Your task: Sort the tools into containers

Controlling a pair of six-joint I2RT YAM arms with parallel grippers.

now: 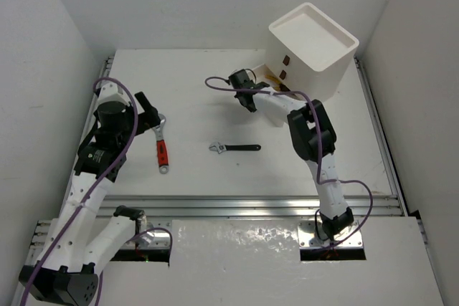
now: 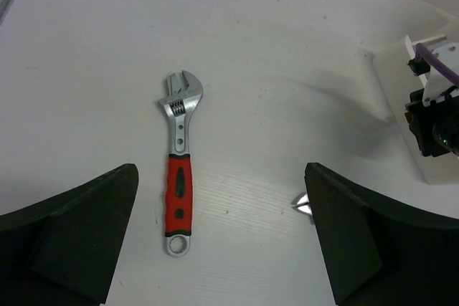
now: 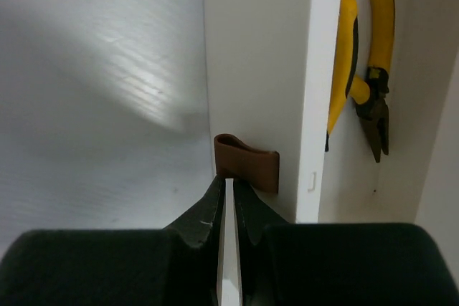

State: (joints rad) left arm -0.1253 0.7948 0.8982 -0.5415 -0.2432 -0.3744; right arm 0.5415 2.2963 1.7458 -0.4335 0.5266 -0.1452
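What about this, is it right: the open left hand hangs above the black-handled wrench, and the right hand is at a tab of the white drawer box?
Not quite. The left wrist view shows the open left hand above the red-handled wrench, not the black-handled wrench. The rest holds: the right hand is at a tab of the white drawer box.
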